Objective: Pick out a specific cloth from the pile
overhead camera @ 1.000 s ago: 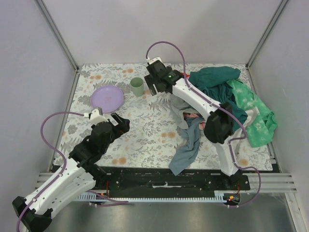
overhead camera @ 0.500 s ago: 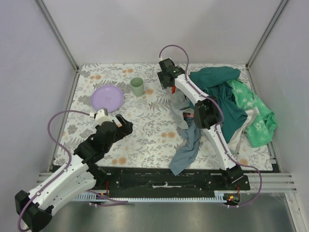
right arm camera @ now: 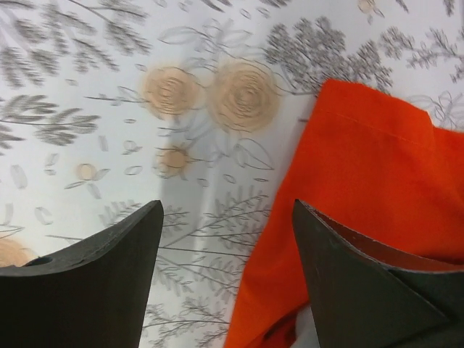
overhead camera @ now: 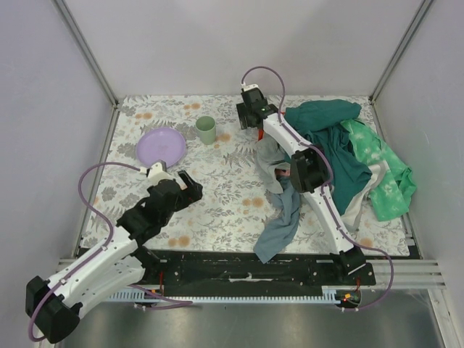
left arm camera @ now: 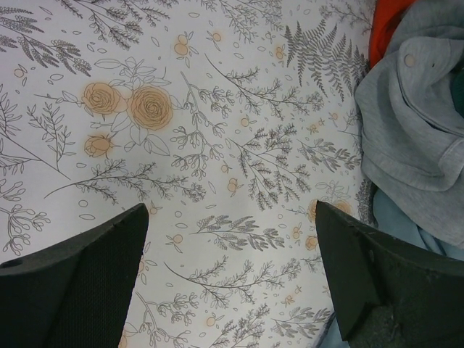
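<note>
The orange-red cloth (right arm camera: 370,181) lies on the floral table sheet. Its edge runs between my right gripper's (right arm camera: 228,275) open fingers, close to the right finger. A corner of the cloth shows in the left wrist view (left arm camera: 388,22) beside a grey garment (left arm camera: 417,123). In the top view it is almost wholly hidden under the right arm and the pile. The pile (overhead camera: 341,156) of teal, light green, grey and slate-blue garments lies at the right. My right gripper (overhead camera: 250,116) is at the pile's far left edge. My left gripper (overhead camera: 190,190) is open and empty over bare sheet, left of the pile.
A purple plate (overhead camera: 161,145) and a green cup (overhead camera: 206,129) stand at the back left. A slate-blue cloth (overhead camera: 279,225) trails toward the near edge. Enclosure walls close in the table on the left, back and right.
My right gripper has swung right, from near the cup to the pile's far left edge. My left gripper has crept right and a little nearer.
</note>
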You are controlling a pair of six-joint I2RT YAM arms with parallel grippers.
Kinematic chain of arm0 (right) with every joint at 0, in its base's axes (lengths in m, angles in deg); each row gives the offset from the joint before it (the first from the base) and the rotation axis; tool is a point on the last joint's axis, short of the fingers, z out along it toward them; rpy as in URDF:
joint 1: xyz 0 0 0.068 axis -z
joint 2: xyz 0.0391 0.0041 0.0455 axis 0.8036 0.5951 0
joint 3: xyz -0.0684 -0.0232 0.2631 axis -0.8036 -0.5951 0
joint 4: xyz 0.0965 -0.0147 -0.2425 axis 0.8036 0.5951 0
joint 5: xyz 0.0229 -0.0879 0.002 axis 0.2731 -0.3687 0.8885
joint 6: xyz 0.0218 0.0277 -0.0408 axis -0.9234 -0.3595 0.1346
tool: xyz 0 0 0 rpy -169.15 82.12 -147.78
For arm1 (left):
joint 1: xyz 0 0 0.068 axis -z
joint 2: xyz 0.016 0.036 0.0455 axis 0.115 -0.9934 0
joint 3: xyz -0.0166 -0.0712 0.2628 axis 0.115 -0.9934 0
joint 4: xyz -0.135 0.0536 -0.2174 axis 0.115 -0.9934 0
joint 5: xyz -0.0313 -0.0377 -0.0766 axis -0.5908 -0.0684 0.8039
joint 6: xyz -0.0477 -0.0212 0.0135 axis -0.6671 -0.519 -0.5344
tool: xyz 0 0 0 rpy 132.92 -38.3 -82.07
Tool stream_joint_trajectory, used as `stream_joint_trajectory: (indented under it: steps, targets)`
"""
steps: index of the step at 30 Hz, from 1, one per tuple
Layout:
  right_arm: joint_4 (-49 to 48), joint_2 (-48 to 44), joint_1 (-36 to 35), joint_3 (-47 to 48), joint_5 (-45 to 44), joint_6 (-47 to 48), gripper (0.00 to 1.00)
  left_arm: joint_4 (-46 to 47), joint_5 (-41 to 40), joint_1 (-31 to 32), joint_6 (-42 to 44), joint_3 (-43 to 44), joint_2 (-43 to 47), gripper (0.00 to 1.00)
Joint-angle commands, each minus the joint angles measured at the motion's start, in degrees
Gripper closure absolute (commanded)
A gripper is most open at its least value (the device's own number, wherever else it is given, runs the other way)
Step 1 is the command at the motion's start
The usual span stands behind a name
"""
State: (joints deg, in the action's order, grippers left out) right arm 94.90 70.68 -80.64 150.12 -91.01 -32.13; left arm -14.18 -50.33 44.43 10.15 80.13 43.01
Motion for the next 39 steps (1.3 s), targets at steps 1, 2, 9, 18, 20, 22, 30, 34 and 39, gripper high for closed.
stream_joint_trajectory:
  steps: [1, 2, 9, 18, 20, 22, 30, 34, 39]
  targets:
    - [5.58, 0.31, 3.77, 1.04, -0.57, -4.34, 0.21, 2.52, -0.76, -0.21, 2.16, 2.17, -1.96, 0.0]
    - [7.6, 0.48, 4.21, 0.95, -0.57, -4.51, 0.2, 2.44, -0.84, -0.21, 2.25, 2.43, -2.49, 0.0]
    - [19.29, -0.66, 4.83, -1.61, -8.55, -2.67, 0.13, 2.61, -0.49, -0.21, 2.25, 3.75, -5.13, 0.0]
    - [23.53, -0.05, 6.77, -0.73, 3.74, -5.66, 0.67, 3.75, 0.91, -0.21, 1.81, 4.81, -7.68, 0.0]
    - [23.01, 0.92, 7.03, 0.59, 5.4, -5.75, 0.78, 3.23, 1.0, -0.21, 1.81, 5.25, -8.2, 0.0]
    - [20.38, 0.66, 7.38, 0.77, 7.07, -6.18, 1.0, 2.96, 0.65, -0.21, 1.72, 5.25, -8.47, 0.01]
    - [-3.94, -13.29, 8.44, -6.41, 10.51, -15.13, 1.0, 2.79, 1.0, -0.21, 1.72, 5.77, -8.82, 0.01]
    - [-11.27, -20.95, 8.44, -9.69, 10.16, -18.31, 1.0, 1.91, 0.83, -0.12, 1.72, 5.86, -8.47, 0.01]
    - [-17.33, -29.29, 8.44, -11.44, 8.05, -17.09, 1.0, 1.73, 1.0, -0.21, 1.9, 5.78, -7.86, 0.02]
